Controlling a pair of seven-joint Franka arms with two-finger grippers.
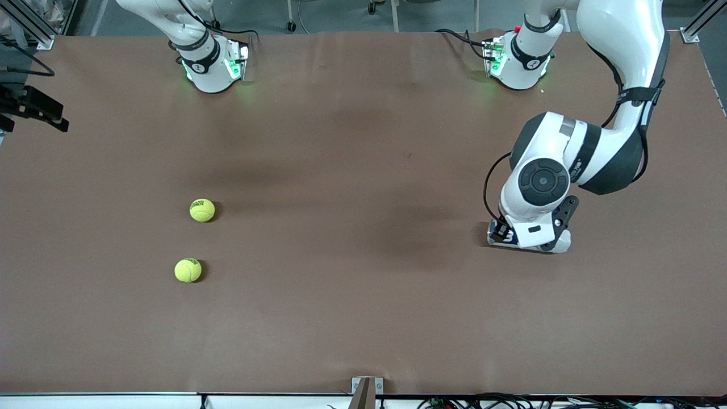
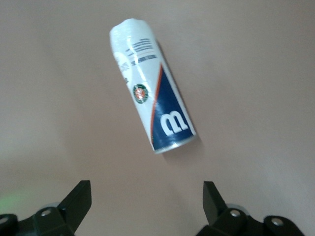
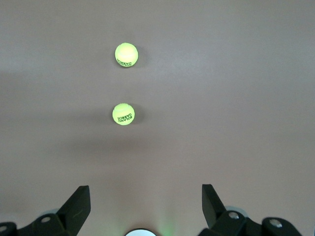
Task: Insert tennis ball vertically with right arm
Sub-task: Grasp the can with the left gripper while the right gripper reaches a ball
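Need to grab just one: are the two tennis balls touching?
Apart. The front view shows bare table between the nearer ball and the farther ball.

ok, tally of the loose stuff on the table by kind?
Balls: 2, one and one nearer the front camera
Can: 1, lying on its side under the left hand
Total: 3

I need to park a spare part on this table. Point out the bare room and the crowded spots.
The widest bare patch is mid-table, between the two tennis balls toward the right arm's end and the ball can lying under the left end effector. The strip nearest the front camera is also bare. It is crowded around the can, where the left arm hangs low.
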